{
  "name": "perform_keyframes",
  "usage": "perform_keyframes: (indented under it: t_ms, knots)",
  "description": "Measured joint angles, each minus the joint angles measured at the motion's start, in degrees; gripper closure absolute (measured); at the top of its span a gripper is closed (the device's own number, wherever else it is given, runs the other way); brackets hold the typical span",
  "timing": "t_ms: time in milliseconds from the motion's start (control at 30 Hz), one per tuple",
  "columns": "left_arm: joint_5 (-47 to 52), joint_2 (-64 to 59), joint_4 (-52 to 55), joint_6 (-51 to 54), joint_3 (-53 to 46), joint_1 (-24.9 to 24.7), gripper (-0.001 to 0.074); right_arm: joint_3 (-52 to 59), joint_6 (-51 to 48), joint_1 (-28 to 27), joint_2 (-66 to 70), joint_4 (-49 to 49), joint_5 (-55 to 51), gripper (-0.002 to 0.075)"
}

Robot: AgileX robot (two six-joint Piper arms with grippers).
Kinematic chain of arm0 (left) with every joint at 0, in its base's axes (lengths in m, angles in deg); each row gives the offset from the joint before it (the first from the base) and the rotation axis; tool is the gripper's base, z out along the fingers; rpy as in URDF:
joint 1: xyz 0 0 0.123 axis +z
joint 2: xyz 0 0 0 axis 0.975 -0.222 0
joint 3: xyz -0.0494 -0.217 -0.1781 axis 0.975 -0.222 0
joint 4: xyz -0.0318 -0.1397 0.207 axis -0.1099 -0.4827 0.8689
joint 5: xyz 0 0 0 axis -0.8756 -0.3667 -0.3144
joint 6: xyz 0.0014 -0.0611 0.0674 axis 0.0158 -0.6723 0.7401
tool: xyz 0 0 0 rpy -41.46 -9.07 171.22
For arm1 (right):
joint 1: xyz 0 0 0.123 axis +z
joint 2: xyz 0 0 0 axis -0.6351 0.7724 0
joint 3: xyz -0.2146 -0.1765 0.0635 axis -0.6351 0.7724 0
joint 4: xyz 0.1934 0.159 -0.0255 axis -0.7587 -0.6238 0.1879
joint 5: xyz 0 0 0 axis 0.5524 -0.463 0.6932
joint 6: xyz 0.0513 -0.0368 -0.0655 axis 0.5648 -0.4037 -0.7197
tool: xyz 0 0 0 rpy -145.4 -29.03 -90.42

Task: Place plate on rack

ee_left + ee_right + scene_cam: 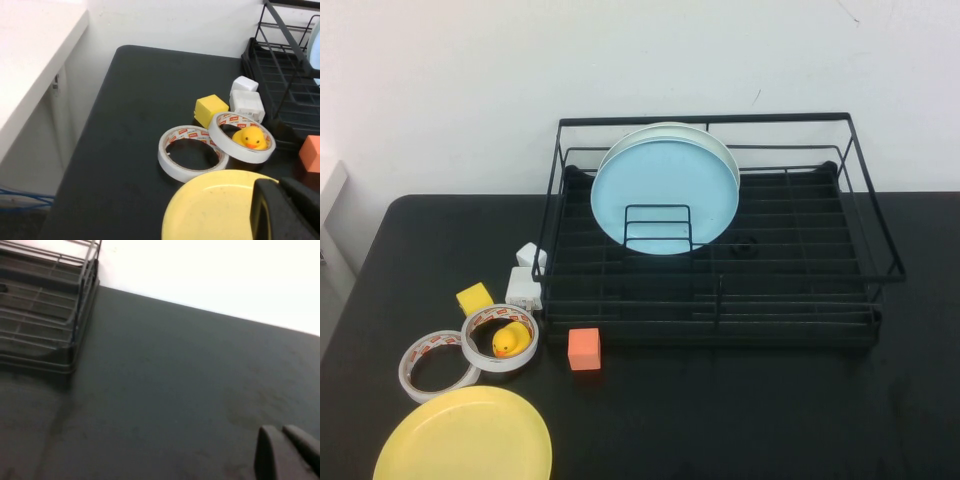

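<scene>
The yellow plate (465, 437) lies flat on the black table at the front left. In the left wrist view it (210, 210) is right under my left gripper (281, 195), whose black fingers are shut together above the plate's rim and hold nothing. The black wire rack (720, 310) stands at the middle and back of the table; its rail shows in the left wrist view (285, 30) and its corner in the right wrist view (75, 315). My right gripper (281, 440) is shut and empty over bare table to the right of the rack. Neither arm shows in the high view.
A light blue plate (660, 190) stands upright in the rack with a whitish plate (725, 150) behind it. Two tape rolls (432, 365) (500, 325), a rubber duck (510, 340), a yellow cube (474, 297), an orange cube (584, 348) and white blocks (525, 288) lie between plate and rack.
</scene>
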Motion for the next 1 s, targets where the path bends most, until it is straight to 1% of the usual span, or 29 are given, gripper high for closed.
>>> perform_keyframes:
  t_ms: [233,333,500,667,733,800,833,867,933,1000]
  knots:
    - [-0.77,0.00,7.54,0.00,0.00,0.00,0.0738,0.00,0.27,0.00,0.00,-10.21,0.46,0.0728]
    - [-4.94,0.00,8.56,-0.23,-0.09,0.00,0.0738,0.00,0.29,0.00,0.00,-14.12,0.69,0.0728]
    - [-15.18,0.00,11.72,-0.23,-0.09,0.00,0.0738,0.00,0.29,0.00,0.00,-15.95,0.69,0.0728]
    - [-18.05,0.00,13.28,-0.23,-0.09,0.00,0.0738,0.00,0.29,0.00,0.00,-16.50,0.69,0.0728]
    - [-19.22,0.00,13.28,-0.57,-0.09,0.00,0.0738,0.00,0.39,0.00,0.00,-19.78,0.69,0.0728]
    - [-21.64,0.00,11.87,-5.22,-0.09,0.00,0.0738,0.00,0.39,0.00,0.00,-25.76,0.69,0.0728]
    - [-23.66,0.00,9.25,-10.28,-0.09,0.00,0.0738,0.00,0.96,0.00,0.00,-30.07,0.69,0.0728]
    - [-25.62,0.00,7.00,-15.53,-0.09,0.00,0.0738,0.00,1.76,0.00,0.00,-34.03,0.69,0.0728]
    - [-31.29,0.00,1.59,-30.33,-0.09,0.00,0.0738,0.12,4.04,0.00,0.00,-45.12,0.30,0.0728]
    - [-36.61,0.00,-1.59,-41.66,-0.09,0.00,0.0738,0.20,5.37,0.00,0.00,-55.25,-0.11,0.0728]
